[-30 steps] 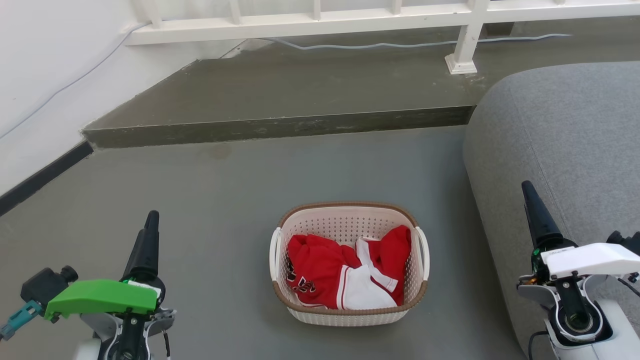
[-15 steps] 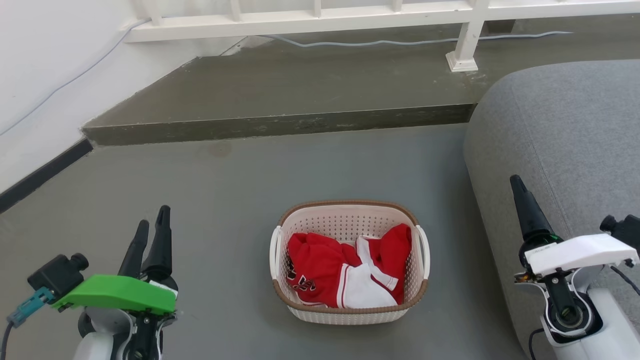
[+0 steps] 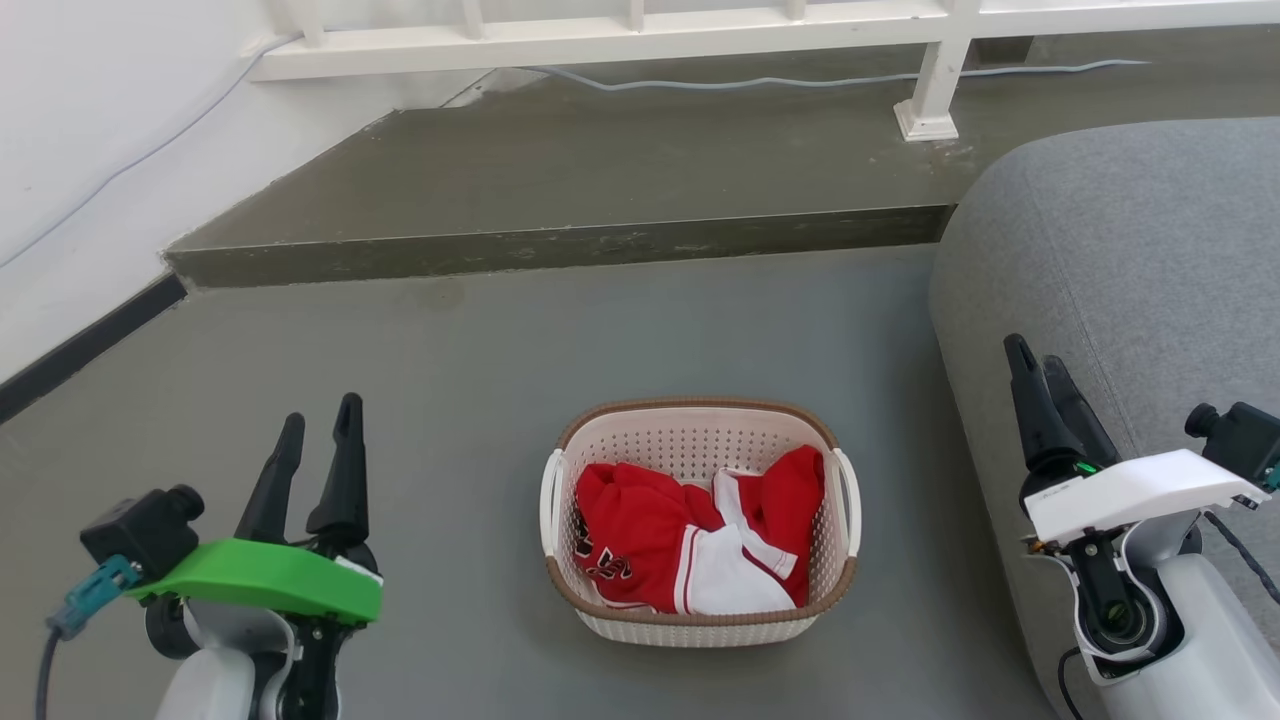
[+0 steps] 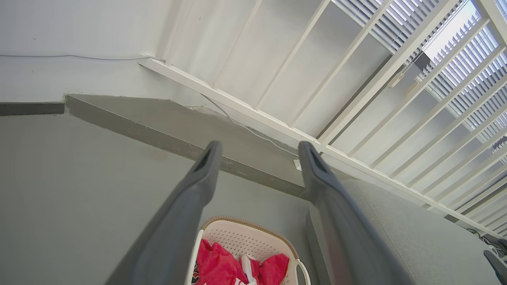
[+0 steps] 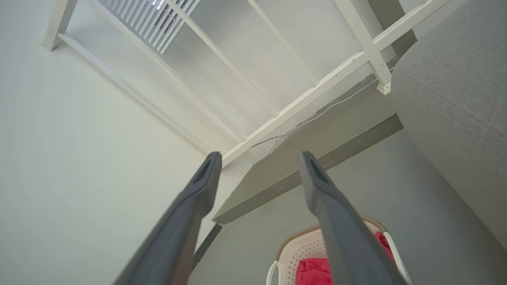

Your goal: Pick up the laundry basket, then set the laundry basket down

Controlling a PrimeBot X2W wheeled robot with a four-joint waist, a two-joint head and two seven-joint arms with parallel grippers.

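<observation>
On the floor (image 3: 450, 400), the laundry basket (image 3: 690, 445) stands upright with red-and-white clothing (image 3: 640, 530) inside. Well left of the basket the left pincer (image 3: 320, 412) hangs released; well right of it the right pincer (image 3: 1034, 352) gapes too. I'd bring each down to its side's loop handle (image 3: 549, 500), then lift level. Both wrist views crop the basket's near end.
</observation>
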